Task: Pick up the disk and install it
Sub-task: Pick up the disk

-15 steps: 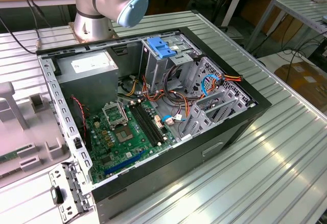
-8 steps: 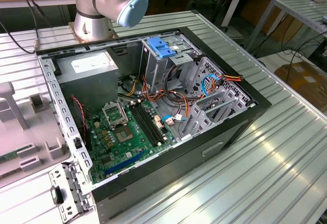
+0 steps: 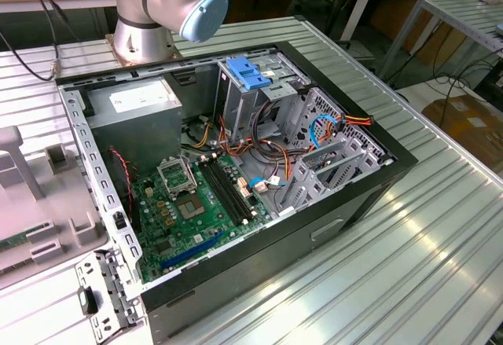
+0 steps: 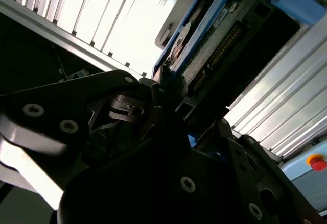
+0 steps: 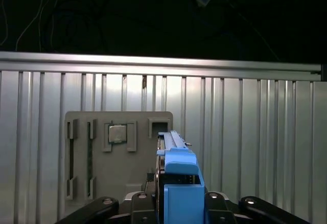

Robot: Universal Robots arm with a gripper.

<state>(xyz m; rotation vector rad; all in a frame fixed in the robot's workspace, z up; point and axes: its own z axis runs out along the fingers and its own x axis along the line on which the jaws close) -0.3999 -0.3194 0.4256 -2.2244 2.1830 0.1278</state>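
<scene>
The end effector (image 5: 178, 204) is clamped on the disk (image 5: 179, 172), its dark fingers (image 5: 139, 199) pressing either side of the blue side rail, so the drive stands on edge between them and clear of the ribbed metal desk (image 5: 255, 132). Beyond the fingertips a grey tray (image 5: 117, 173) lies on the desk, holding a processor chip (image 5: 117, 133). In the exterior view, the open computer case (image 3: 259, 258) lies on its side with its blue-latched drive cage (image 3: 250, 86).
</scene>
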